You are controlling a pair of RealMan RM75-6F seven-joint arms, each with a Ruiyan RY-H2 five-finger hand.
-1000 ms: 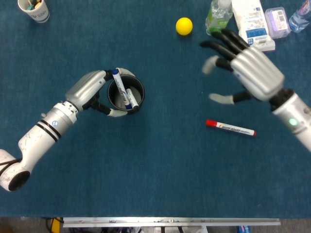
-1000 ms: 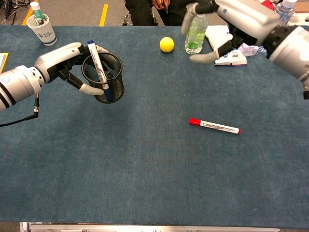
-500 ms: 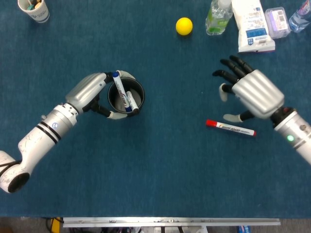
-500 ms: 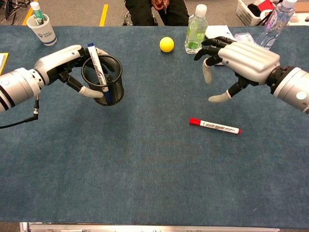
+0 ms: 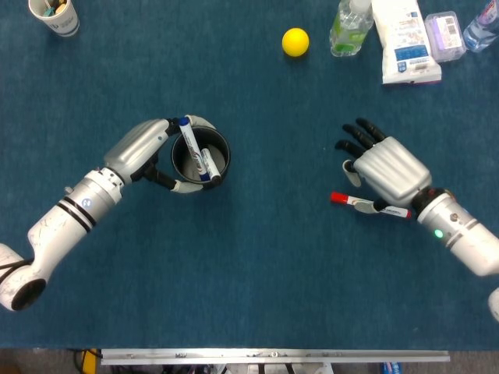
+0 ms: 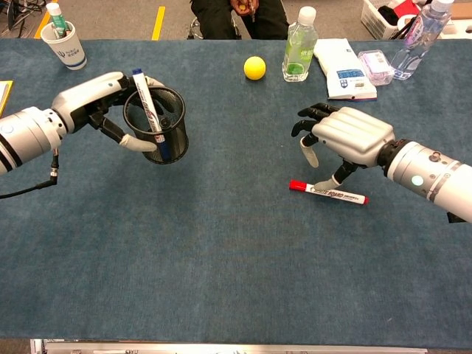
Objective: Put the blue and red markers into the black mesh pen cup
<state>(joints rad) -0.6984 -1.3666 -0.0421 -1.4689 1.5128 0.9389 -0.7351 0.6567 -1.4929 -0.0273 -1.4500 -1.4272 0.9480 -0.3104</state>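
The black mesh pen cup [image 5: 200, 155] is held up above the left half of the blue table [image 5: 257, 273]. The left hand [image 5: 144, 148] wraps around the cup, with fingers around its far side and the thumb under its near side. The blue marker [image 5: 195, 148] stands tilted inside the cup, with its top sticking up over the rim.

The red marker [image 5: 369, 206] lies flat on the right half of the table, with its red cap pointing left. The right hand [image 5: 382, 169] is over it with its fingers spread apart and nothing held in them. Its thumb tip is down just beside the marker, maybe touching it. I cannot tell for sure.

Other things sit along the far edge of the table. A yellow ball [image 5: 295, 42] is near the middle of that edge. Just to its right stand a green bottle [image 5: 348, 28], a white packet [image 5: 403, 39] and a small clear box [image 5: 445, 34]. A clear bottle [image 5: 481, 29] stands at the far right corner. A paper cup [image 5: 54, 15] with pens in it stands at the far left corner.

Only bare table lies between the red marker and the pen cup.
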